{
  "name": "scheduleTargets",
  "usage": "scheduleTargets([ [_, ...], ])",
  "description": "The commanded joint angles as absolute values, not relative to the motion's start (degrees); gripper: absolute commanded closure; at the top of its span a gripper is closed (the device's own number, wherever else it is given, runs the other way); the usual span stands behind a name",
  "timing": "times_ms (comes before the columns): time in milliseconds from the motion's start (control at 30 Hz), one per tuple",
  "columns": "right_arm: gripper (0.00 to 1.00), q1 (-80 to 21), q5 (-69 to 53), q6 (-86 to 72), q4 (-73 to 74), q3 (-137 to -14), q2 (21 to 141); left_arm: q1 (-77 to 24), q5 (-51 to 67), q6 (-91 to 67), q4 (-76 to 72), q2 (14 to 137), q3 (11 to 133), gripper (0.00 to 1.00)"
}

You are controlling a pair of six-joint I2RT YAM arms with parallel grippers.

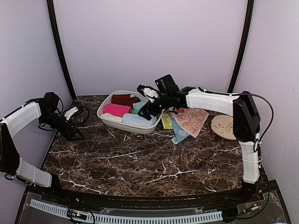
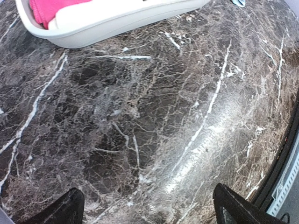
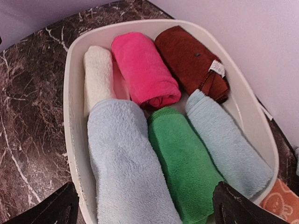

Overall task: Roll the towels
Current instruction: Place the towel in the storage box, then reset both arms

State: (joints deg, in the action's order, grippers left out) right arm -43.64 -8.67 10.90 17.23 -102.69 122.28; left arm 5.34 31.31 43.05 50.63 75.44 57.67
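The white oval basin (image 3: 72,116) holds several rolled towels: a pale blue one (image 3: 124,163), a green one (image 3: 184,161), a second pale blue one (image 3: 226,142), a pink one (image 3: 145,70), a brown one (image 3: 191,60) and a white one (image 3: 97,74). My right gripper (image 3: 145,205) is open and empty, just above the near ends of the blue and green rolls; it hovers over the basin's right end in the top view (image 1: 150,109). Flat towels lie right of the basin: a peach printed one (image 1: 192,120), a pale blue one (image 1: 180,133) and a yellow-green one (image 1: 167,122). My left gripper (image 1: 74,133) is open and empty over bare table at the left.
A round tan disc (image 1: 224,126) lies at the right of the dark marble table (image 1: 140,158). The basin's edge shows in the left wrist view (image 2: 117,28). Cables lie by the back left corner (image 1: 81,112). Walls close in the back and sides.
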Motion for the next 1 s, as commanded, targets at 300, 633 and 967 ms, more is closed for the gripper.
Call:
scheduleTargets([
  [300, 0.0, -39.1, 21.1, -4.4, -7.4, -66.0, 86.9, 6.0, 11.7, 25.0, 19.8, 69.0, 50.2, 0.01],
  [633, 0.0, -27.3, 44.0, -8.1, -23.0, -27.8, 57.1, 6.6, 19.0, 8.2, -35.6, 67.6, 19.1, 0.01],
  [967, 0.0, -15.9, 39.2, 0.0, -54.8, -5.0, 55.7, 6.5, 18.4, 3.3, -72.5, 84.0, 12.5, 0.01],
])
